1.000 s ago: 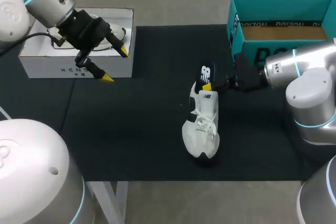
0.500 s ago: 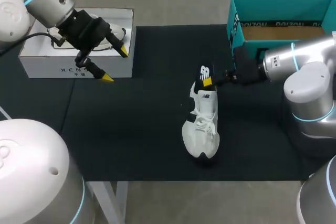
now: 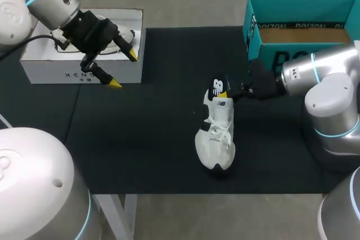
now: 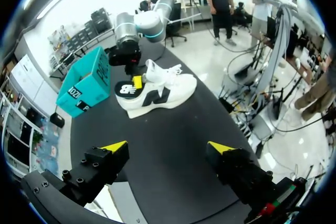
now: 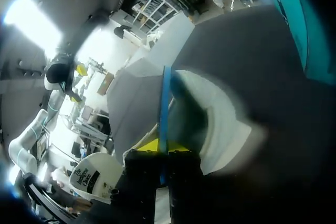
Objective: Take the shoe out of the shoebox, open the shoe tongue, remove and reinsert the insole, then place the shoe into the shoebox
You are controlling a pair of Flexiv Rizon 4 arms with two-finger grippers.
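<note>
**Clerk:** Since the shoe (image 3: 216, 133) heads the list, how is it entered?

**Keeper:** Item one: low sneaker with a white upper, white laces, a dark mark on its side and dark trim at the heel. It stands on its sole mid-way along the black mat (image 3: 152, 139), toe toward the near table edge. It is outside the shoebox (image 3: 250, 23) and apart from it.

**Clerk:** Insole?

**Keeper:** Item two: insole (image 3: 218, 85), a thin flat oval, black on top with a white mark. It shows as a blue line where the right wrist view sees it edge-on. It stands tilted at the heel opening.

**Clerk:** Shoebox?

**Keeper:** Item three: teal card, rectangular, open-topped, brown floor inside. It sits at the far right of the table.

**Clerk:** Right gripper (image 3: 223, 92)?

**Keeper:** Its arm comes in low from the right, nearly level, pointing at the heel. The yellow tips are pinched close on the insole, one on each face.

**Clerk:** Left gripper (image 3: 123, 69)?

**Keeper:** Its arm comes from the far left corner, wrist angled down over the front wall of a white box (image 3: 67, 71). The fingers are spread wide with nothing between them. It is well apart from the shoe.
</note>
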